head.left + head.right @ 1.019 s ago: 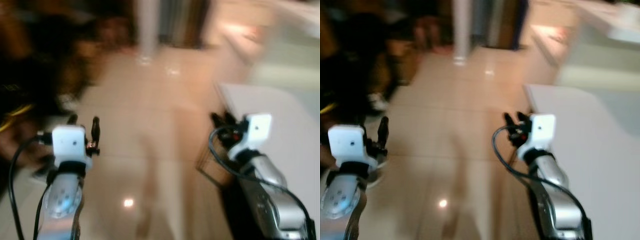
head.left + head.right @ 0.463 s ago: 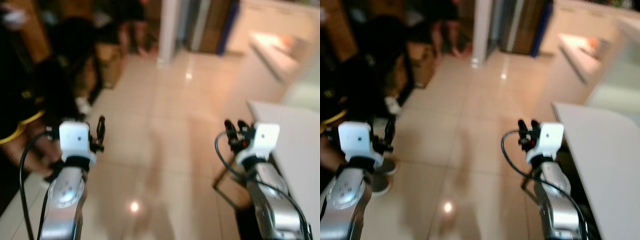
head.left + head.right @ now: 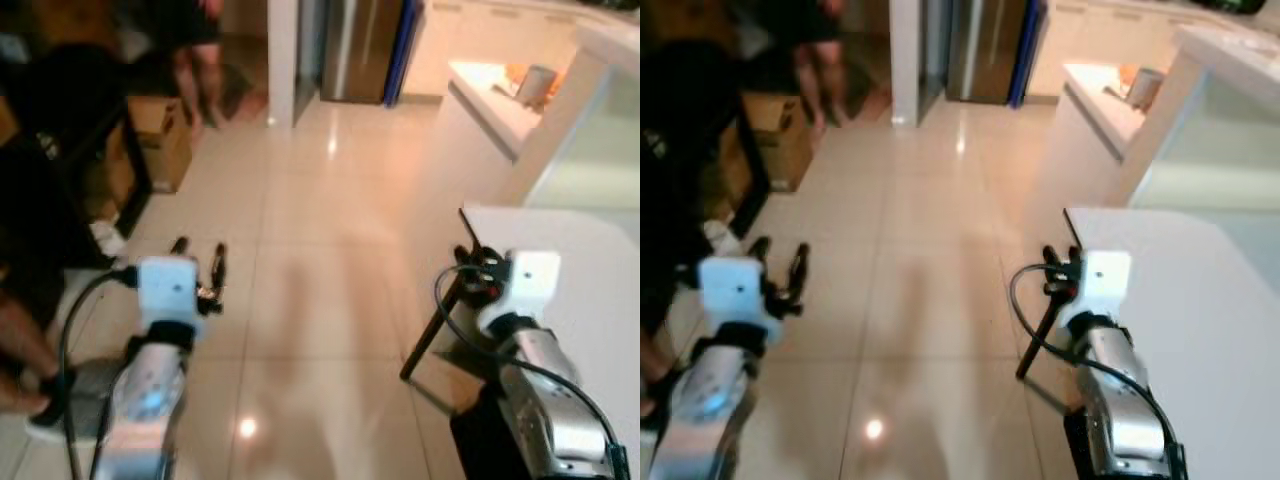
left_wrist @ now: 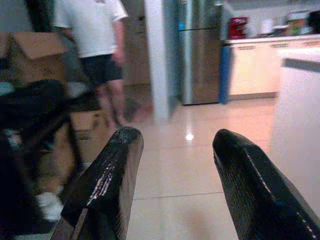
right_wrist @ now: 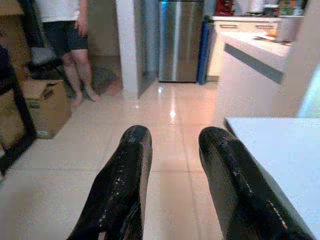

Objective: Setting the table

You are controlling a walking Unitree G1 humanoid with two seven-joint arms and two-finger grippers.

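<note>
Fingers of the left gripper (image 3: 198, 262) stand spread apart with nothing between them, held out over the glossy tiled floor (image 3: 320, 230). Fingers of the right gripper (image 3: 1060, 262) are also parted, more narrowly, and empty, hovering just by the left edge, near the far corner of the white bench (image 3: 1200, 300), which lies on the robot's right. Both silver arms reach forward, wrists level. Farther off stand a person (image 5: 62, 30) beside a cardboard box (image 5: 42, 102), a steel fridge (image 5: 180, 40), and a kitchen counter (image 3: 500, 95).
</note>
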